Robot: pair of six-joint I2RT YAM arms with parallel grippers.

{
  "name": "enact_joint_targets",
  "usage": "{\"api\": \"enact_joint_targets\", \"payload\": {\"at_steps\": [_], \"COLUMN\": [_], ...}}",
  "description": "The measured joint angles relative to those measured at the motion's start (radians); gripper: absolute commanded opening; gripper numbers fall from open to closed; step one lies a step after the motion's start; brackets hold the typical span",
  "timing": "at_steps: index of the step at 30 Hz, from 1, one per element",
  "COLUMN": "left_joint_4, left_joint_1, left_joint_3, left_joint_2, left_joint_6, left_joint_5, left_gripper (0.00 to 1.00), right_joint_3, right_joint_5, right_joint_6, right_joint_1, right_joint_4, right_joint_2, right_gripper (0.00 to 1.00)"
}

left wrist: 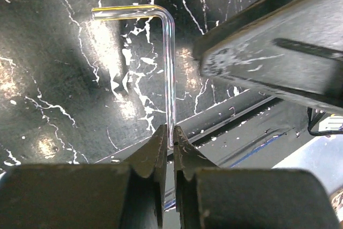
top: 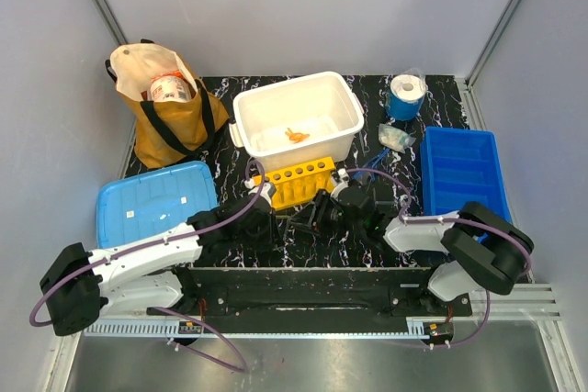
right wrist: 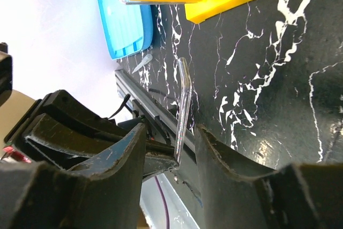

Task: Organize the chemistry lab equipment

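Black table [top: 367, 98] w/ white marble veining, seen from above. Along the back, L to R: brown cloth bag [top: 170, 117], white tub [top: 266, 155], blue roll [top: 404, 96], w/ a small clear packet [top: 397, 138] just in front of the roll. Nearer the front: flat blue lid [top: 152, 204] at L, yellow rack [top: 296, 179] in the centre, blue tray [top: 464, 176] at R.

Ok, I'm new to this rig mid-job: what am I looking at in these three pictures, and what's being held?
The machine is a left arm and a right arm, each ending in a two-finger gripper. The overhead view looks down from behind them; the other two come from a camera on each wrist. On the table sit a white tub, a yellow rack, a blue lid, a blue bin and a brown bag. The left gripper is shut on a bent glass tube. The right gripper is open, a finger on either side of that tube.
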Motion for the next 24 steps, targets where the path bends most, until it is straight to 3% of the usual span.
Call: {"api": "enact_joint_targets", "payload": {"at_steps": [8,19,24], "left_joint_4": [0.03,0.043,0.047], "left_joint_1": [-0.019,-0.026,-0.026], "left_joint_3": [0.002,0.002,0.002], "left_joint_2": [0.0,-0.002,-0.014], "left_joint_6": [-0.003,-0.004,-0.004], "left_joint_5": [-0.006,-0.018,-0.025], "left_gripper": [0.04,0.04,0.16], "right_joint_3": [0.011,0.015,0.015], "right_joint_5": [-0.042,-0.062,-0.046], "right_joint_6": [0.045,0.073,0.068], "right_joint_1": [0.001,0.002,0.002], "right_joint_4": [0.092,0.163,0.154], "right_joint_2": [0.098,0.15,0.147], "right_gripper": [0.43,0.13,0.03]}}
